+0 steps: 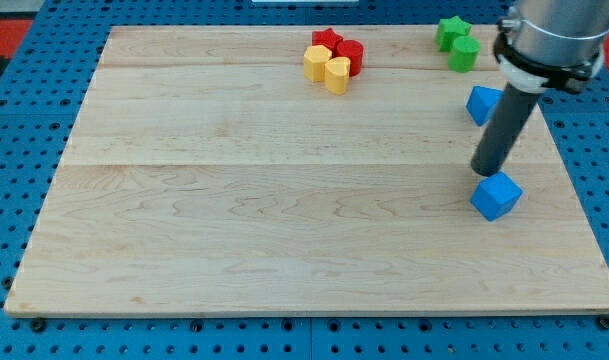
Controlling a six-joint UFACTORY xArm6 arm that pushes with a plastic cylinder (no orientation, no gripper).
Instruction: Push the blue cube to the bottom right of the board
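Observation:
The blue cube (497,195) lies on the wooden board (284,200) at the view's right, a little below mid-height. My tip (483,171) stands just above and slightly left of the cube, touching or almost touching its upper-left edge. A second blue block (481,104), partly hidden behind my rod, lies further toward the view's top.
A green star (452,31) and a green block (465,54) sit at the top right. A cluster of two red blocks (339,48) and two yellow blocks (327,68) sits at top centre. The board's right edge (584,200) runs close to the cube.

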